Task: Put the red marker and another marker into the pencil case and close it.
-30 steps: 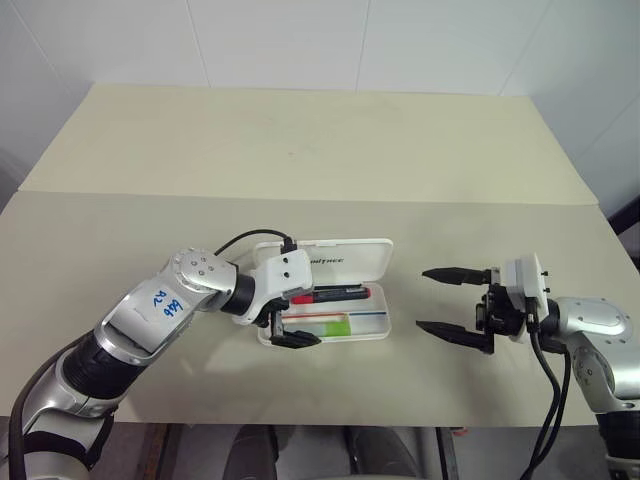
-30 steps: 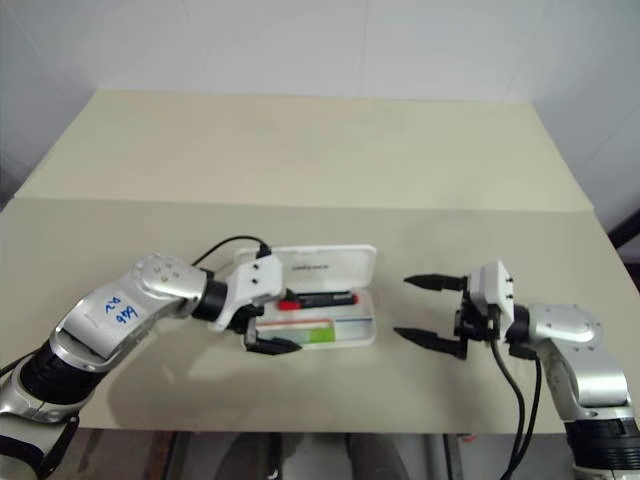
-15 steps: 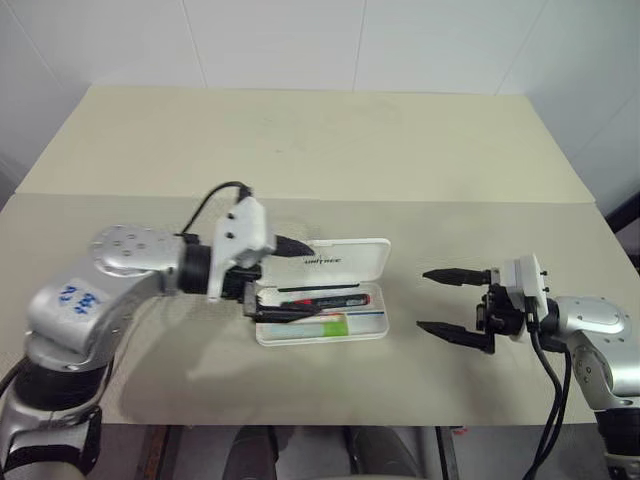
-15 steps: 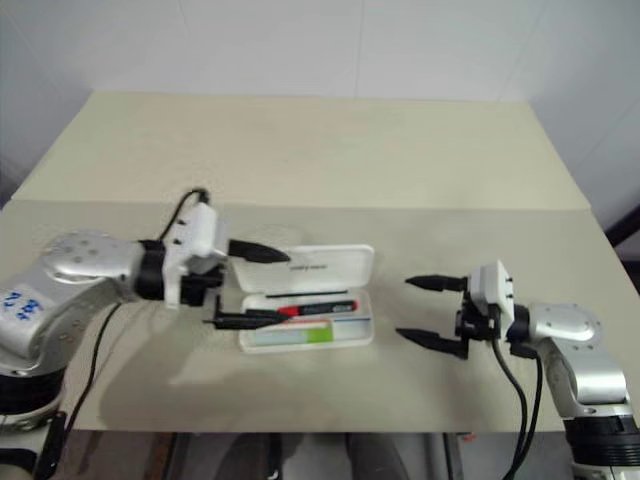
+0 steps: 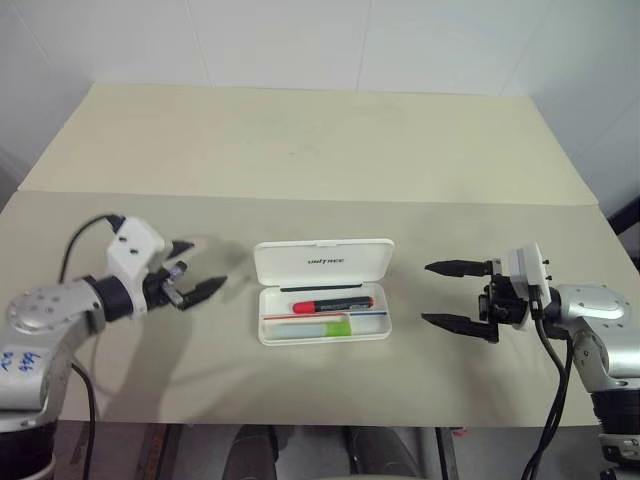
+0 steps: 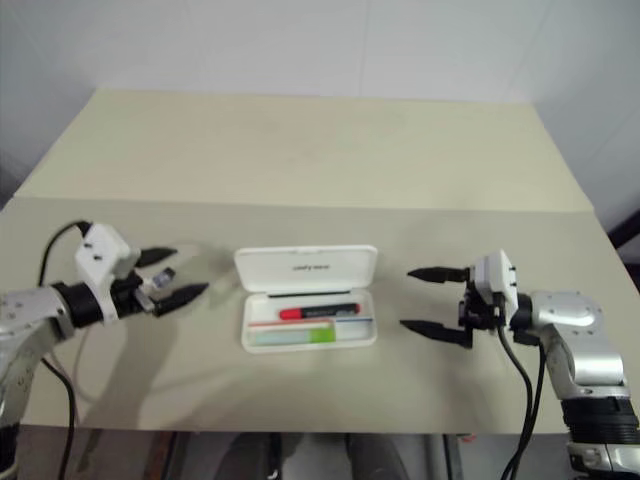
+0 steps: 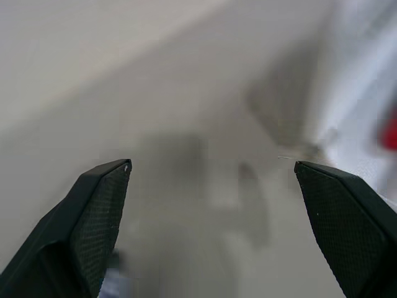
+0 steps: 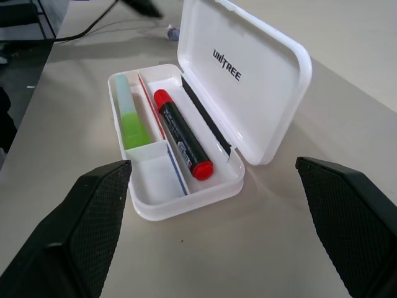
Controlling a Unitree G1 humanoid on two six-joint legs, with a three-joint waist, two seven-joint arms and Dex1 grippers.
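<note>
Both markers, the red marker (image 8: 183, 135) and the green highlighter (image 8: 128, 113), lie in your open pencil case (image 5: 323, 267); both hands, left hand (image 5: 195, 271) and right hand (image 5: 447, 295), gape empty, so only closing remains.

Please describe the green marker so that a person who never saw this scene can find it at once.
On the beige table, between the two grippers, lies an open white case. The green marker lies in its near compartment. Unlike the red marker behind it, it has a pale body and green cap.
</note>
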